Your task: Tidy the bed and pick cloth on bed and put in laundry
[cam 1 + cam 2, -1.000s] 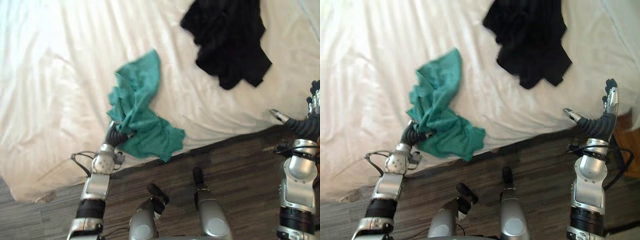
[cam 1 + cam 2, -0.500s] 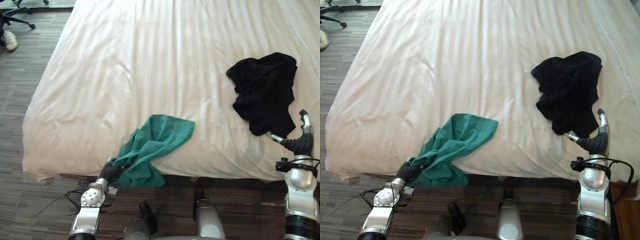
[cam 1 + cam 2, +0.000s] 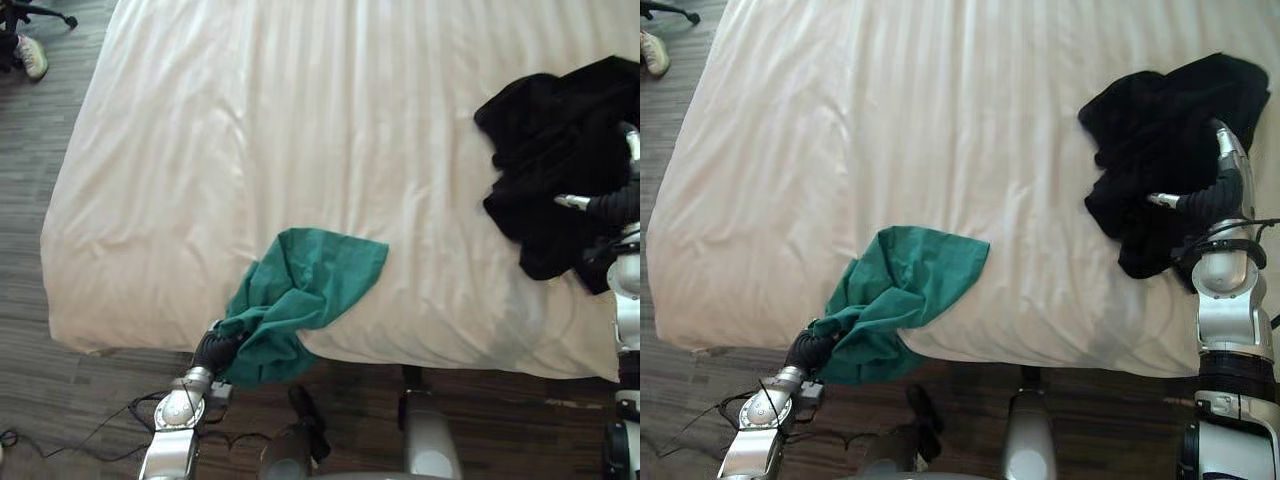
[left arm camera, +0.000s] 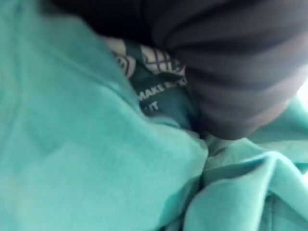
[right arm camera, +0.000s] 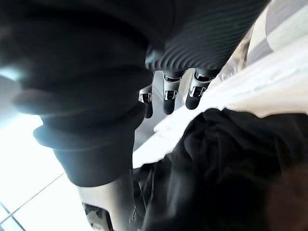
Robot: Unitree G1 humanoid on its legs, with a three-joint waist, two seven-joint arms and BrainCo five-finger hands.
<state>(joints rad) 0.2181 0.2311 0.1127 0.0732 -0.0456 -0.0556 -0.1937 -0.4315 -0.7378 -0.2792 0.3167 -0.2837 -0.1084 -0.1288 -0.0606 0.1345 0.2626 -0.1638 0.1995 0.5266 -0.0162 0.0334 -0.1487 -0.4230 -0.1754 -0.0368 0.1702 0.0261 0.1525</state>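
A green cloth lies bunched on the white bed, with its lower part hanging over the near edge. My left hand is pushed into that hanging part, and the cloth wraps round its dark cover and hides the fingers. A black cloth lies crumpled at the bed's right side. My right hand hovers over its near half, open, with straight fingers and the thumb held apart above the black cloth.
Dark wood floor runs along the bed's near edge and left side. A shoe and part of an office chair base show at the far left corner.
The camera has shifted. My right hand has moved from the bed's near edge forward over the black cloth. The left hand stays in the green cloth at the edge.
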